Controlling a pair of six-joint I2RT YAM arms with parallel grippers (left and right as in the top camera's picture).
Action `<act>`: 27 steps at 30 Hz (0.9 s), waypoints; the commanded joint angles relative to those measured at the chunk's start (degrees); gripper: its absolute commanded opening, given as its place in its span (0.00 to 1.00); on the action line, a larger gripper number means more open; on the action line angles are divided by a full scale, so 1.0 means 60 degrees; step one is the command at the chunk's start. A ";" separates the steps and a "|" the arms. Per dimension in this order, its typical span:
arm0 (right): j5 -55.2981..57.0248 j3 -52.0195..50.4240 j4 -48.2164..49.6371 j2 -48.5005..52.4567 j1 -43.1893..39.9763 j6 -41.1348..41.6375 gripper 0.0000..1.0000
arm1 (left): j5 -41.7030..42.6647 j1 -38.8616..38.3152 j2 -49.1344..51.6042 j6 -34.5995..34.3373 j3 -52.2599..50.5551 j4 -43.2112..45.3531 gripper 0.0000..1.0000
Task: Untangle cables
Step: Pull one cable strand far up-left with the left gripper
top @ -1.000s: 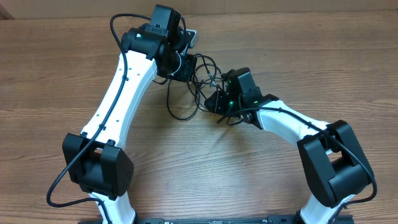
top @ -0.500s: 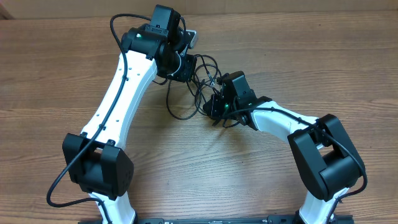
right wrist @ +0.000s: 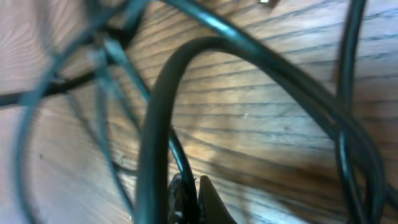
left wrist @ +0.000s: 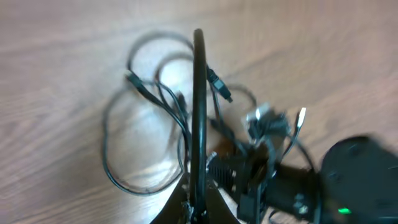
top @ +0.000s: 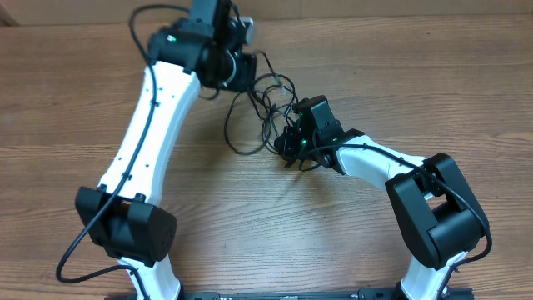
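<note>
The cables [top: 265, 104] are thin black cords in a tangle on the wooden table between my two grippers, with one loop [top: 237, 148] lying toward the front. My left gripper [top: 241, 71] is at the far side, shut on one cable that runs taut from its jaws [left wrist: 198, 210] in the left wrist view [left wrist: 198, 112]. Loose loops and a small plug [left wrist: 219, 85] lie below it. My right gripper [top: 287, 143] sits low at the tangle's right edge. Its jaws [right wrist: 189, 199] are shut on a thin cable [right wrist: 180, 165], with other cords [right wrist: 155, 124] crossing close in front.
The wooden table [top: 375, 67] extends on all sides of the tangle. The left arm's white link [top: 146, 125] runs along the left, the right arm's link [top: 375, 162] along the right. The right gripper's body [left wrist: 273, 183] shows in the left wrist view.
My left gripper has moved up and left toward the far edge, drawing its cable out of the tangle. My right gripper shifted slightly down earlier and now holds still.
</note>
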 commanded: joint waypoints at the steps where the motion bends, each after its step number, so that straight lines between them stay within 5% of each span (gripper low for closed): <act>1: 0.0776 -0.0066 -0.0102 0.0084 -0.0007 0.0521 0.04 | 0.0124 0.0321 -0.0535 -0.0634 0.1005 -0.0033 0.04; 27: 0.0940 -0.0066 -0.0127 0.0084 -0.0729 0.0758 0.04 | 0.0200 0.3468 -0.4226 -0.2022 0.1810 0.0601 0.04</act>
